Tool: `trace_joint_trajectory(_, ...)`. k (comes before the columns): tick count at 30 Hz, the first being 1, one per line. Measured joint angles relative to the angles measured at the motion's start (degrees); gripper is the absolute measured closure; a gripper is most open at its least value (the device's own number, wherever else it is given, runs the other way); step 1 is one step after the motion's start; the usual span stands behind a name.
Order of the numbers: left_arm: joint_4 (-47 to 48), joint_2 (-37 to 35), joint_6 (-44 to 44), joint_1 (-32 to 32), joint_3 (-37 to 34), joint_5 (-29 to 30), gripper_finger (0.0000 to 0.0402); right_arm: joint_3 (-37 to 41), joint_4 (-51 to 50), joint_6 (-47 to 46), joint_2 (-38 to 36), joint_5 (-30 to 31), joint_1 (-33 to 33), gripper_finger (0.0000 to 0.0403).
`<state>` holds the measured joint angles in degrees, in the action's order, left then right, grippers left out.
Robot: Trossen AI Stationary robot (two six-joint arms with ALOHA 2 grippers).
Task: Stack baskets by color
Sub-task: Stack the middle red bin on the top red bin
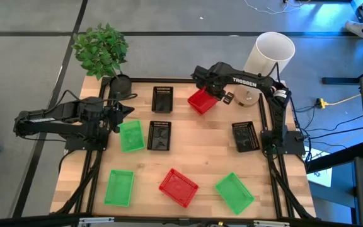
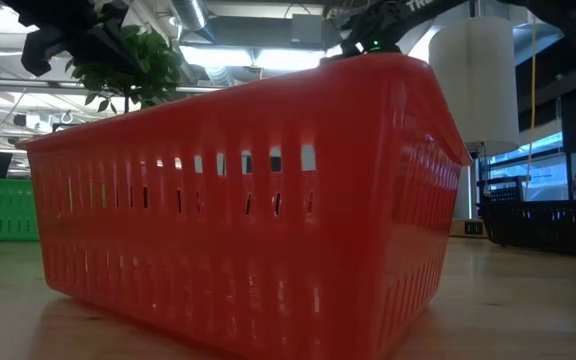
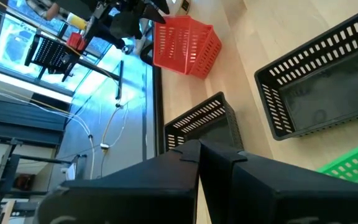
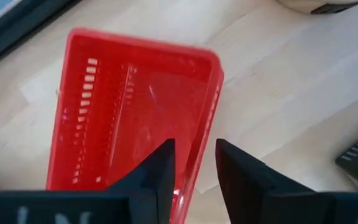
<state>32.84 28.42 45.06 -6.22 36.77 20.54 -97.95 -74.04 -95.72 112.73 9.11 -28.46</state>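
A red basket (image 1: 201,99) (image 4: 135,112) sits on the table at the far middle, turned at an angle. My right gripper (image 1: 212,88) (image 4: 194,165) hangs over it, pointing down and open, one finger inside and one outside the basket's long wall (image 4: 211,106); no touch shows. My left gripper (image 1: 121,113) (image 3: 199,155) is shut on nothing, held above the table's left side next to a green basket (image 1: 131,135). A second red basket (image 1: 178,187) (image 2: 248,220) lies near the front edge, between two green baskets (image 1: 119,187) (image 1: 234,193).
Three black baskets (image 1: 162,99) (image 1: 159,135) (image 1: 246,136) lie singly on the table. A potted plant (image 1: 103,50) stands at the far left corner and a tall white lampshade (image 1: 270,53) at the far right. Bare wood lies in the middle.
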Motion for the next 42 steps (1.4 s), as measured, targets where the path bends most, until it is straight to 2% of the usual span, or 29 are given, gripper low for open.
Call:
trace_joint_trajectory(4,0.0,0.0,0.0,0.0,0.0,0.0,0.0401,0.0,-0.4,4.7,0.0,0.4,1.4,0.0301)
trace_joint_trajectory(9,0.0,0.0,0.0,0.0,0.0,0.0,0.0401,0.0,-1.7,5.9,0.0,5.6,3.1,0.0377)
trace_joint_trajectory(11,0.0,0.0,0.0,0.0,0.0,0.0,0.0401,0.0,-0.5,6.8,0.0,8.0,3.7,0.0394)
trace_joint_trajectory(19,0.0,0.0,0.0,0.0,0.0,0.0,0.0401,0.0,1.5,10.6,0.0,11.1,5.3,0.0400)
trace_joint_trajectory(34,0.0,0.0,0.0,0.0,0.0,0.0,0.0401,-0.1,7.9,15.1,0.0,10.7,5.5,0.0402)
trace_joint_trajectory(42,0.0,0.0,0.0,0.0,0.0,1.6,0.0401,-4.0,7.9,18.1,0.0,11.9,5.8,0.0403)
